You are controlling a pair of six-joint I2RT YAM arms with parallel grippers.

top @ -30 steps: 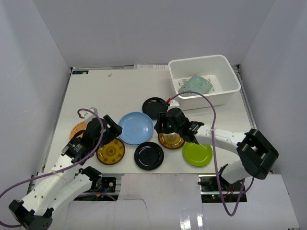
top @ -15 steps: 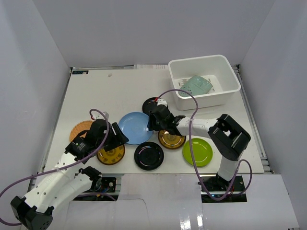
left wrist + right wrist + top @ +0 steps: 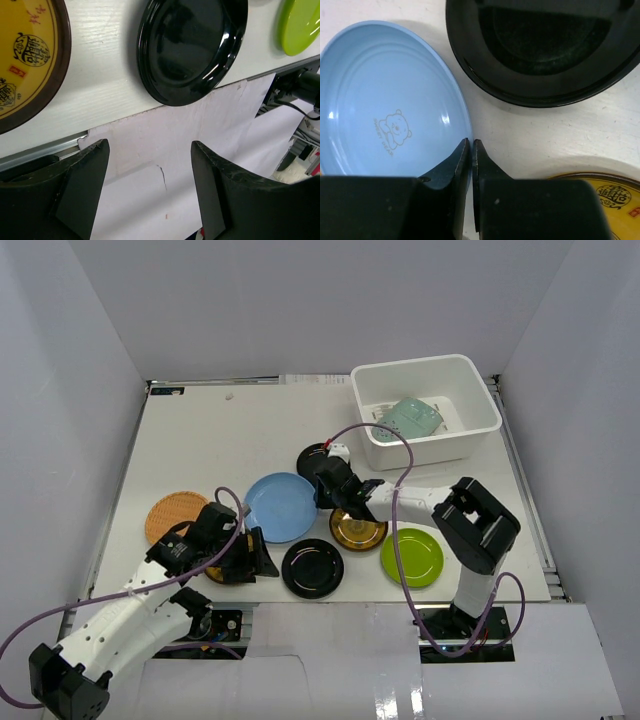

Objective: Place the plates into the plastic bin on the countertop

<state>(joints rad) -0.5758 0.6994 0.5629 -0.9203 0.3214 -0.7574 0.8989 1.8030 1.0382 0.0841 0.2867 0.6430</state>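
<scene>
My right gripper (image 3: 471, 142) is shut on the right rim of the light blue plate (image 3: 385, 100), one finger over the dish and one outside it; from above it sits at that plate's (image 3: 278, 505) edge. A glossy black plate (image 3: 315, 458) lies just beyond it and the gold plate (image 3: 358, 530) just in front, to the right. My left gripper (image 3: 150, 150) is open and holds nothing, hanging over the countertop's (image 3: 230, 440) near edge between the patterned yellow plate (image 3: 25, 60) and the second black plate (image 3: 192, 45). The white plastic bin (image 3: 425, 375) at the back right holds a pale green plate (image 3: 408, 417).
A lime green plate (image 3: 412, 557) lies at the front right and a woven-look orange plate (image 3: 170, 515) at the front left. Grey walls enclose the countertop. The left arm covers most of the yellow plate from above.
My right gripper swung left from above the gold plate to the blue plate's rim and shut on it. My left gripper moved toward the near edge, staying open.
</scene>
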